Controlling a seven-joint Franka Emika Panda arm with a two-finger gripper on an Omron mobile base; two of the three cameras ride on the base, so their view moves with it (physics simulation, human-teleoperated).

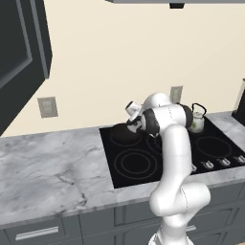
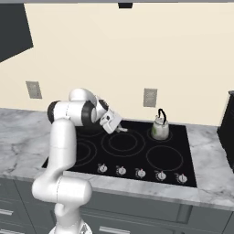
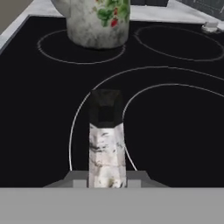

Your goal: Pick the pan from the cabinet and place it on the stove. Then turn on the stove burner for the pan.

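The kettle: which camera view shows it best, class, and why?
The right base view: the kettle stands whole on the stove, loop handle included. In the left base view the arm partly covers it. The hand view shows its flowered lower body, top cut off.

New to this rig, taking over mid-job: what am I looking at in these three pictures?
The white jointed arm is a robot with a two-finger gripper. Two pictures come from cameras behind it, left and right; the third looks along the gripper itself. Set in the grey marble counter is a flat black glass stove with a pale flowered kettle at its back. The gripper is shut on the handle of the small dark round pan, at the rear left ring.
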